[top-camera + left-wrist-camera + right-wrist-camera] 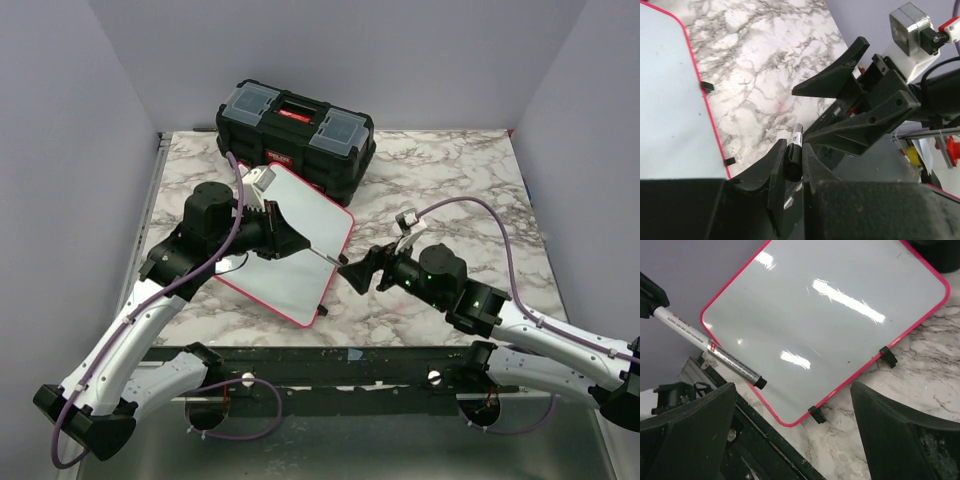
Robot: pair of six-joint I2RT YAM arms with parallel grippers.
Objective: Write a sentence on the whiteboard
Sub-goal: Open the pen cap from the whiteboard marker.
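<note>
Across the marbled surface [450,190], a black toolbox [295,125] sits at the far edge. The whiteboard [300,285] lies just in front of it, turned cornerwise. Streaks of light show on its glossy face inside the pink-red rim. The left pincer [793,154] is pressed together on a thin marker [710,347] above the middle of the board. The marker reaches out over the board's right rim toward the right pincer [358,270]. That right pincer is spread wide and holds nothing. In its own wrist view the marker's black end sits ahead of its fingers, clear of both, with the board just beyond. Two small black clips [887,356] sit on the rim. From above, the left arm covers the board's far-left part, so whether that corner touches the toolbox cannot be told. The marker is gripped by the end farther from the right pincer.
</note>
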